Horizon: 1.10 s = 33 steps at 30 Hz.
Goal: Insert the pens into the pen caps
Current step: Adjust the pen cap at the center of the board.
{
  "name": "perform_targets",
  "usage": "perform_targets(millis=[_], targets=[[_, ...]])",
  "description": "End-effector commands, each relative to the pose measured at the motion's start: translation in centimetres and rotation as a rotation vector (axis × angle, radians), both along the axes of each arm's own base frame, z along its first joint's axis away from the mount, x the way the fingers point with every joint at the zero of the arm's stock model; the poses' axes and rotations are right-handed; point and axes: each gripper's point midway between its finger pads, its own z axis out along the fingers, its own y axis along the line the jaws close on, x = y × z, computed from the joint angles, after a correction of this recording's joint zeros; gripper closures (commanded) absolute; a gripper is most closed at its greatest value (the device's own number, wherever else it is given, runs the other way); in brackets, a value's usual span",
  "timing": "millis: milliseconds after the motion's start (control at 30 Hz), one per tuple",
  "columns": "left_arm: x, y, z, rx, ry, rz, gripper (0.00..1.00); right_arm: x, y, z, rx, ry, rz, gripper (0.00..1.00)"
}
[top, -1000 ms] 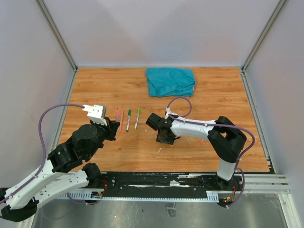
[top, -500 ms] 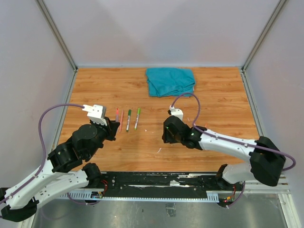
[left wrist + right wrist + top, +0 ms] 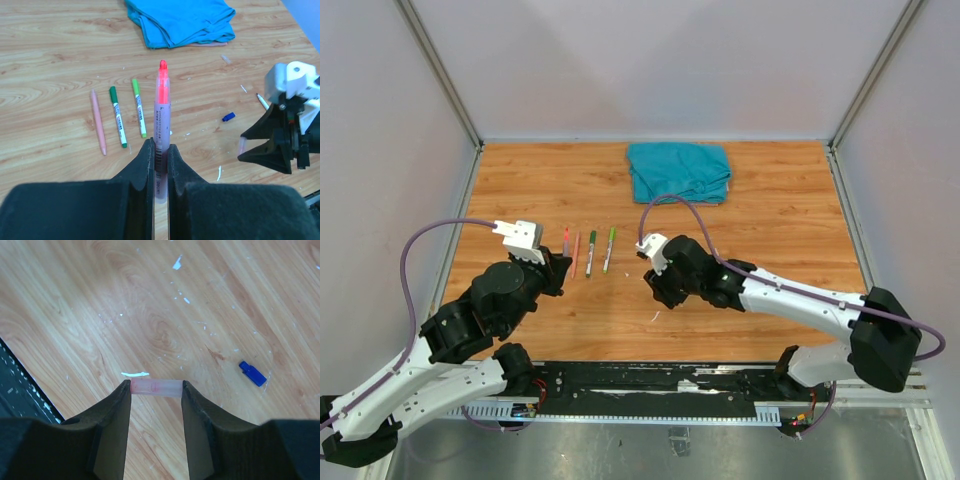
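Currently the left gripper (image 3: 160, 152) is clenched on a red-tipped pen (image 3: 161, 100), tip pointing away from the arm. On the table (image 3: 50, 60) just beyond lie a pink pen (image 3: 98, 121), a dark green pen (image 3: 118, 116) and a light green pen (image 3: 139, 107), side by side. The right gripper (image 3: 156, 390) grasps a pale pink cap (image 3: 155, 387) crosswise above the wood. A blue cap (image 3: 252, 374) lies loose nearby.

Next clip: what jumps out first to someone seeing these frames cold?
The left gripper clamps a red-tipped pen, its tip pointing away over the table. The right gripper pinches a pale pink cap by its two ends. A teal cloth lies near the far edge.
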Motion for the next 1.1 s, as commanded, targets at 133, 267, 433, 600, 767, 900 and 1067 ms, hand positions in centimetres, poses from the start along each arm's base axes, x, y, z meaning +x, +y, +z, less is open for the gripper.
perform_targets(millis=[133, 267, 433, 600, 767, 900, 1067], targets=[[0.0, 0.4, 1.3, -0.039, -0.031, 0.019, 0.99, -1.2, -0.6, -2.5, -0.249, 0.028, 0.249, 0.89], [0.0, 0.4, 1.3, -0.039, -0.030, 0.019, 0.99, -1.2, -0.5, -3.3, -0.305, 0.050, 0.279, 0.90], [0.0, 0.4, 1.3, -0.041, -0.030, 0.020, 0.99, -1.5, -0.4, -4.7, -0.388, 0.065, 0.321, 0.90], [0.0, 0.4, 1.3, -0.040, -0.029, 0.019, 1.00, -1.9, -0.2, -6.0, -0.448, 0.086, 0.361, 0.89], [-0.1, 0.5, 1.4, -0.044, -0.031, 0.019, 1.00, -2.1, -0.2, -7.1, -0.506, 0.102, 0.387, 0.85], [-0.1, 0.7, 1.4, -0.049, -0.034, 0.023, 0.99, -2.2, 0.0, -7.9, -0.519, 0.117, 0.400, 0.76], [-0.1, 0.8, 1.6, -0.050, -0.038, 0.026, 1.00, -2.5, -0.1, -8.7, -0.537, 0.145, 0.419, 0.66]])
